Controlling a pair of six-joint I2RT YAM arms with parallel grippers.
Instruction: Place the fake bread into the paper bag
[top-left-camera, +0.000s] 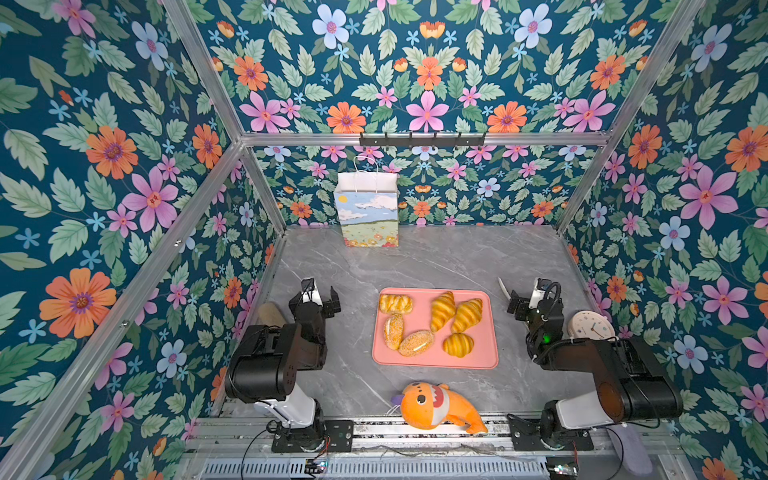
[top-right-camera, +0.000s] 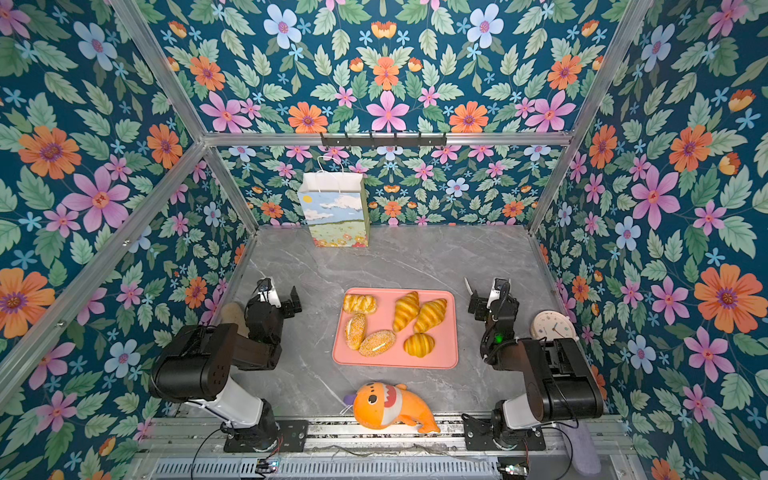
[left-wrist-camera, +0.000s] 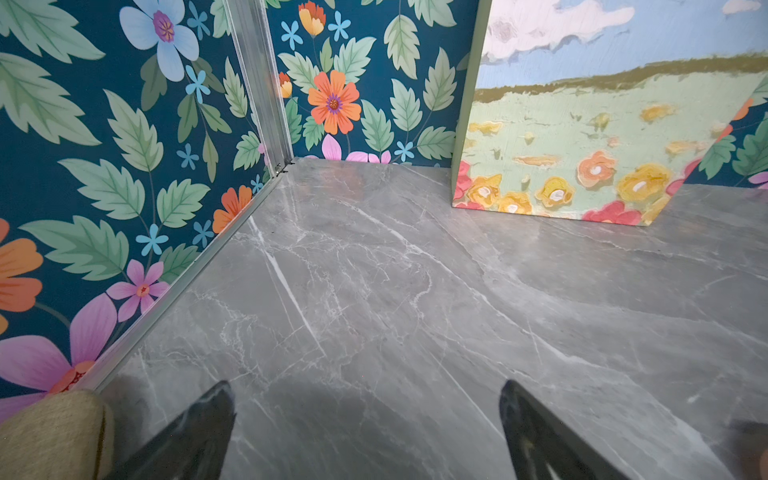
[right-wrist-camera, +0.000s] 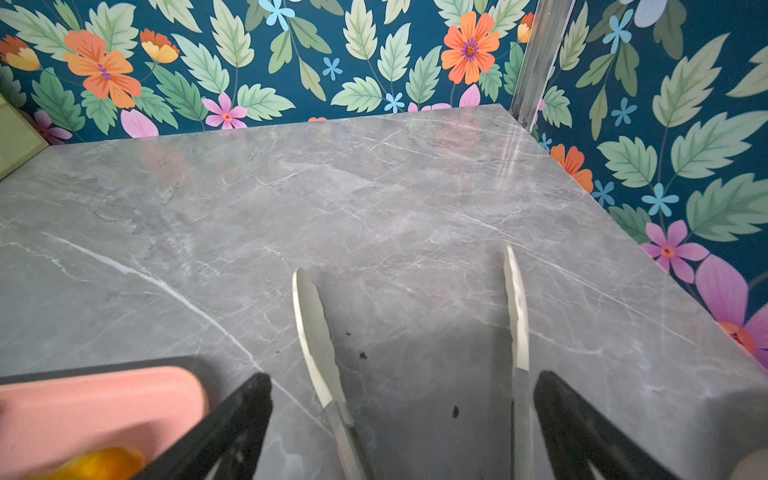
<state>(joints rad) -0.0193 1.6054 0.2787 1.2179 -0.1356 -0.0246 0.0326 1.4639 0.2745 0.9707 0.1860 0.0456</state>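
The fake bread lies on a pink tray (top-left-camera: 435, 360) mid-table: a braided bun (top-left-camera: 395, 304), croissants (top-left-camera: 442, 309) (top-left-camera: 467, 315) (top-left-camera: 458, 345) and two sesame rolls (top-left-camera: 393, 331) (top-left-camera: 416, 343). The paper bag (top-left-camera: 368, 208) (top-right-camera: 334, 212) (left-wrist-camera: 582, 124) stands upright at the back wall, left of centre. My left gripper (top-left-camera: 322, 293) (left-wrist-camera: 365, 388) hovers left of the tray, open and empty. My right gripper (top-left-camera: 528, 295) (right-wrist-camera: 403, 377) is right of the tray, fingers wide apart, with white-tipped tongs (right-wrist-camera: 316, 324) lying on the table below them.
An orange plush fish (top-left-camera: 436, 407) lies at the front edge. A white clock (top-left-camera: 590, 328) sits by the right wall behind my right arm. A tan block (top-left-camera: 270, 313) (left-wrist-camera: 50, 432) rests by the left wall. A black hook rail (top-left-camera: 422, 139) hangs above the bag.
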